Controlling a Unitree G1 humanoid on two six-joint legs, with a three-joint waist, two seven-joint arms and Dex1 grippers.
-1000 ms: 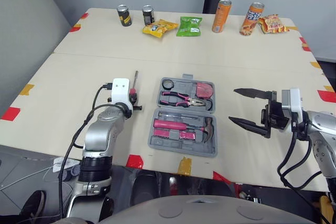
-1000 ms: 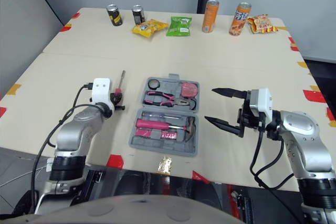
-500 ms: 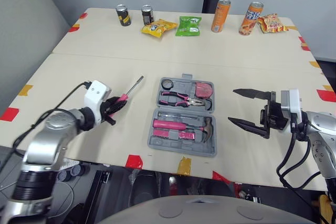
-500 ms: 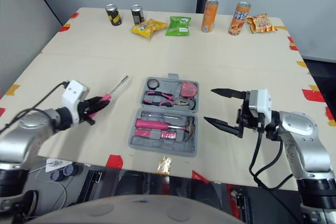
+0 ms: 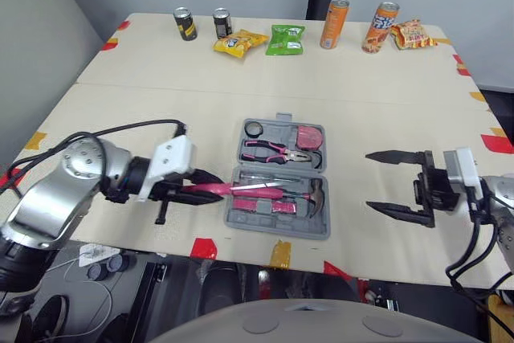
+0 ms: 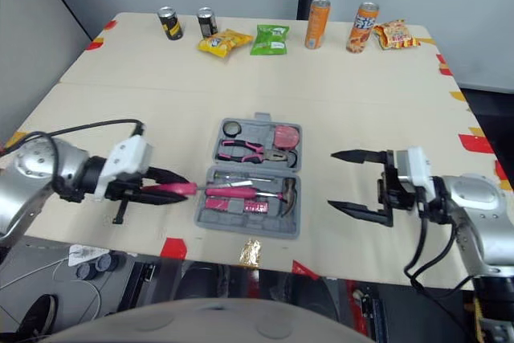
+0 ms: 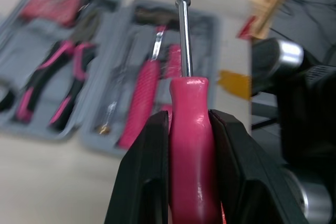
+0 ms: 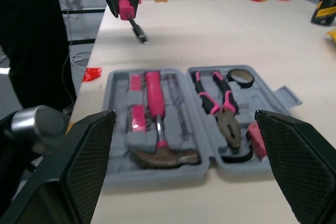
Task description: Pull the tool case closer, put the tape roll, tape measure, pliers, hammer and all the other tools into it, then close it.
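The grey tool case [image 5: 273, 227] lies open near the table's front edge. In it are a tape roll [image 5: 256, 128], a pink tape measure [image 5: 310, 136], pliers [image 5: 281, 152] and a pink-handled hammer [image 5: 316, 195]. My left gripper [image 5: 201, 189] hovers just left of the case, shut on the pink handle of a screwdriver [image 7: 190, 145]. The screwdriver's metal shaft [image 5: 255, 186] reaches over the case's front half. My right gripper [image 5: 369, 180] is held open to the right of the case with nothing between its fingers [image 8: 86, 166].
Along the far edge stand two dark cans [image 5: 185, 23], a yellow snack bag [image 5: 240, 41], a green bag [image 5: 287, 39], two orange cans [image 5: 334, 23] and another snack bag [image 5: 414, 34]. Red and yellow tape marks [image 5: 205, 247] dot the table's edges.
My left arm has swung the screwdriver round from pointing away to pointing right, bringing its tip over the case. My right gripper has drifted slightly right, still open.
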